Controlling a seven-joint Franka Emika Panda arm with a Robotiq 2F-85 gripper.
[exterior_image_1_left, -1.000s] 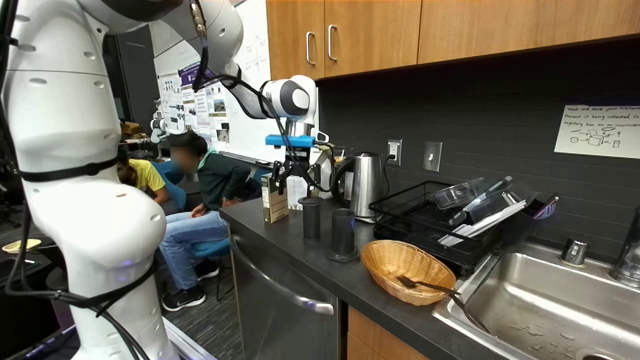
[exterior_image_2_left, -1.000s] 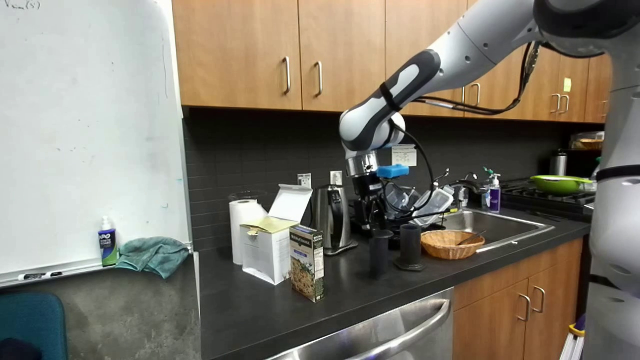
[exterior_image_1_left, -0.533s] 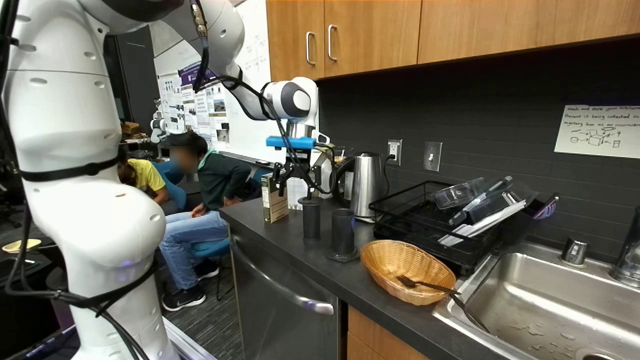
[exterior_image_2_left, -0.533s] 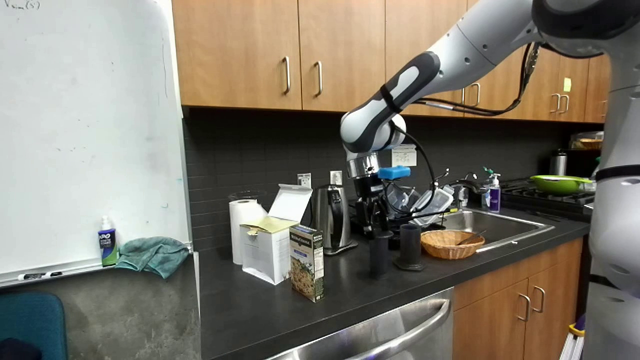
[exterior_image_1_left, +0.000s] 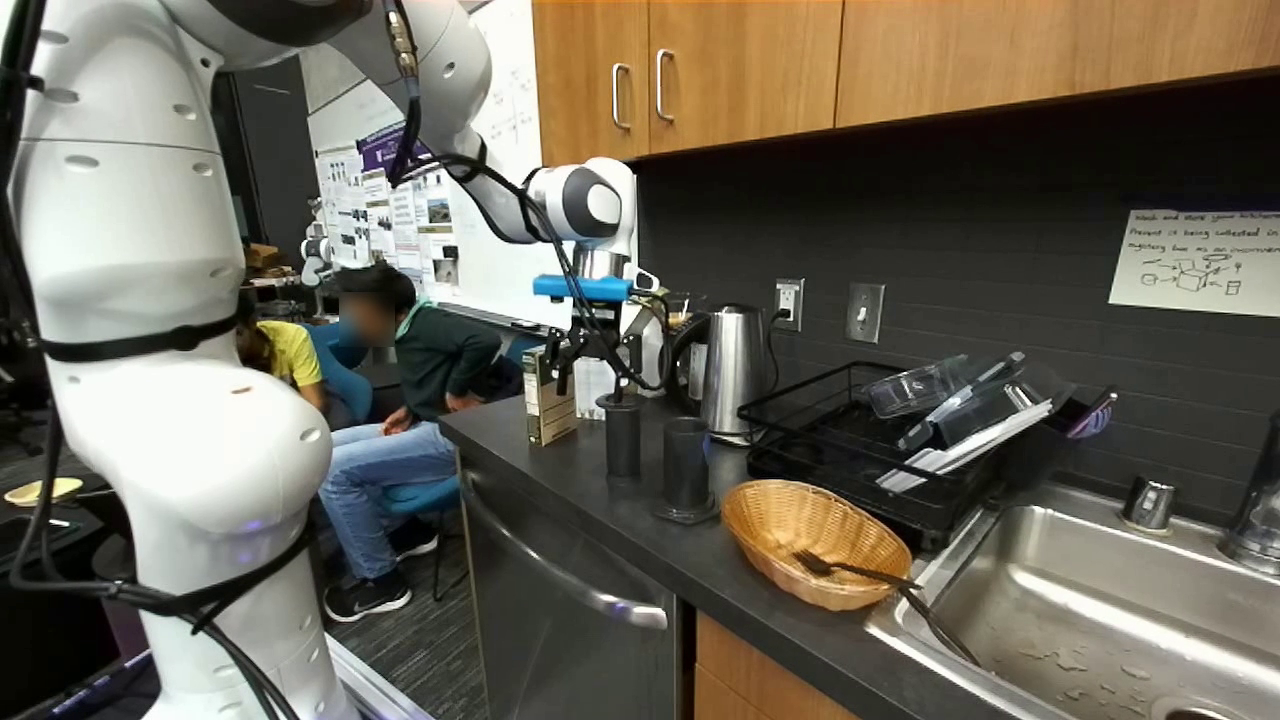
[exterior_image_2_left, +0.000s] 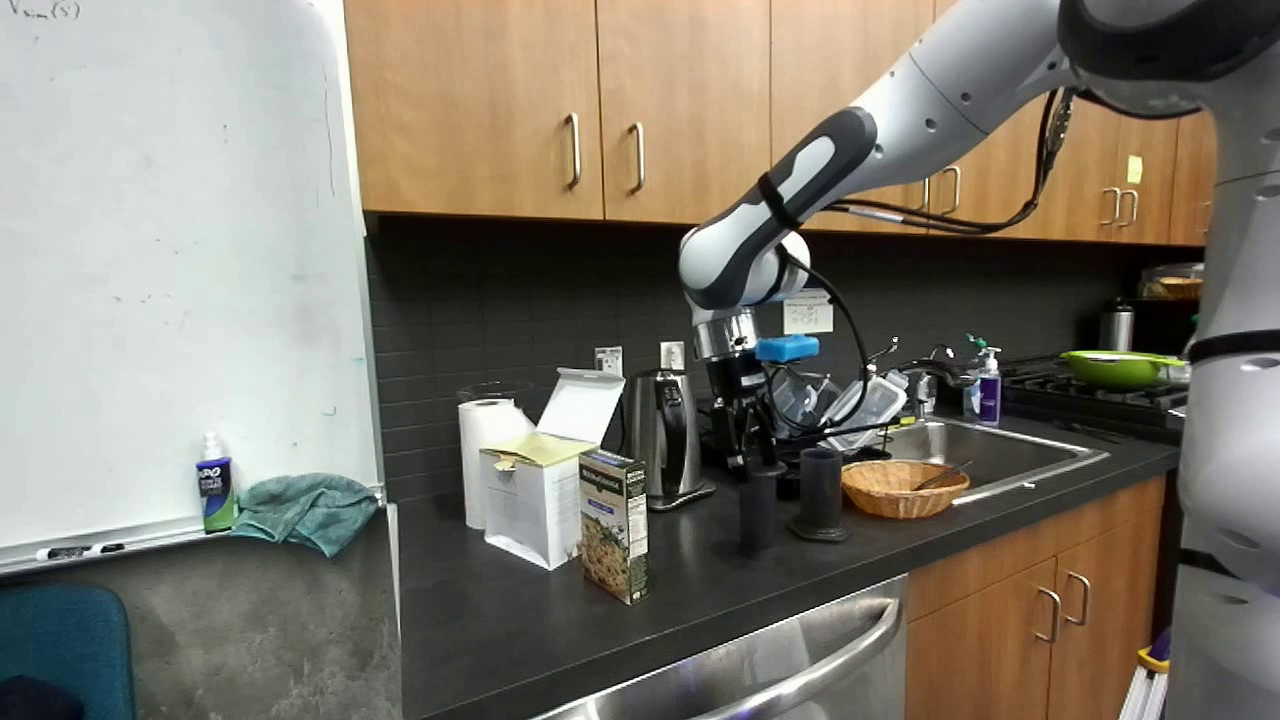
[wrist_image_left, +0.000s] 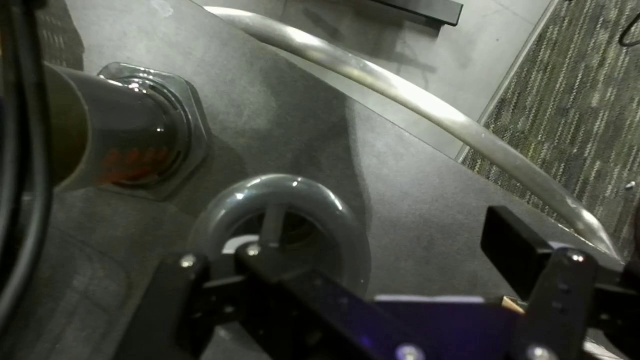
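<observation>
My gripper (exterior_image_1_left: 591, 383) points down with its black fingers apart and nothing between them; it also shows in an exterior view (exterior_image_2_left: 748, 455) and in the wrist view (wrist_image_left: 387, 234). One finger is right over the ring-shaped top of a dark grey cylinder (exterior_image_1_left: 623, 440), also seen in an exterior view (exterior_image_2_left: 758, 515) and from above in the wrist view (wrist_image_left: 280, 185). I cannot tell whether that finger touches it or reaches inside. The other finger is over the counter. A second dark cylinder (exterior_image_1_left: 686, 465) with a flanged base stands upright beside it, also in the wrist view (wrist_image_left: 135, 125).
A food box (exterior_image_2_left: 613, 525) and an open white box (exterior_image_2_left: 530, 505) stand near the cylinders. A steel kettle (exterior_image_1_left: 735, 370), a black dish rack (exterior_image_1_left: 800, 440) and a wicker basket (exterior_image_1_left: 770, 530) with a fork are close by. The sink (exterior_image_1_left: 1090, 590) lies beyond the basket.
My gripper has come down slightly toward the ring-topped cylinder. Its fingers stay apart. The objects on the counter have not visibly moved.
</observation>
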